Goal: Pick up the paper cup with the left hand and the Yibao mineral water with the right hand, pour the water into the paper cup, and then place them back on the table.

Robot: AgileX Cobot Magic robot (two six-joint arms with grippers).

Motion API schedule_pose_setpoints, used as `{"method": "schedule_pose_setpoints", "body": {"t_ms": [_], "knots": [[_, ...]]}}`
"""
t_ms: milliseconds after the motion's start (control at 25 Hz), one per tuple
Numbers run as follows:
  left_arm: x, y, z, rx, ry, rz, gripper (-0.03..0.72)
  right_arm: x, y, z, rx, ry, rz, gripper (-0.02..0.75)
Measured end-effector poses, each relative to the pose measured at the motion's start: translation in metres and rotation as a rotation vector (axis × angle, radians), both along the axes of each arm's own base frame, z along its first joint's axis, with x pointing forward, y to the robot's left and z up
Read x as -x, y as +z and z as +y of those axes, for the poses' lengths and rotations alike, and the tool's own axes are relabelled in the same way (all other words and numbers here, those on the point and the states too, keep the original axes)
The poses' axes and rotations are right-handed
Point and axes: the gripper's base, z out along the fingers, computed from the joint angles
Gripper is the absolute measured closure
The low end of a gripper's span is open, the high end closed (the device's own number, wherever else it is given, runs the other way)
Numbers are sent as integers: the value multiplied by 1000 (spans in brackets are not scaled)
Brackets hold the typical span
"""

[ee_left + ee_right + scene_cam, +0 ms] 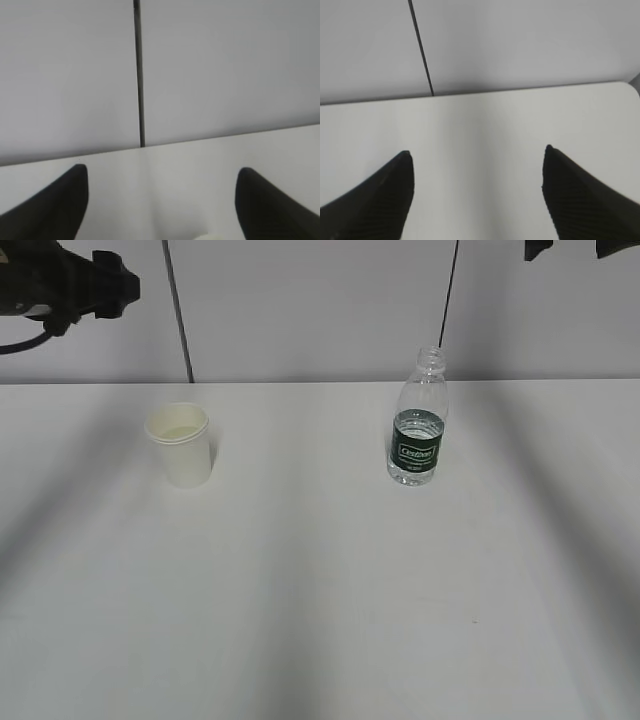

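Both hands, left (160, 200) and right (477, 187), spread wide, empty; bottle (417, 420) label unreadable.

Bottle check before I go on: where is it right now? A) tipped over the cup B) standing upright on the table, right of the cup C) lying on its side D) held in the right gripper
B. The bottle stands upright on the table, to the right of the cup and apart from it, and the right gripper has its jaws open with nothing between them.
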Motion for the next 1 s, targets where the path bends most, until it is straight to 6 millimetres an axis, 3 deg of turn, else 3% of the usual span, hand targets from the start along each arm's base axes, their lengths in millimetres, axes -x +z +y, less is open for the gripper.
{"method": "schedule_pose_setpoints", "body": {"t_ms": [360,640,760,1000], "knots": [[16,29,8,-40,79,354,151,22,8,5,-45,44,250,151],[26,57,10,-52,105,502,153,27,15,14,-123,119,251,151],[31,60,11,-61,113,565,158,29,19,16,-127,143,247,151],[41,50,14,-92,127,728,162,62,38,14,-133,173,230,152]]}}
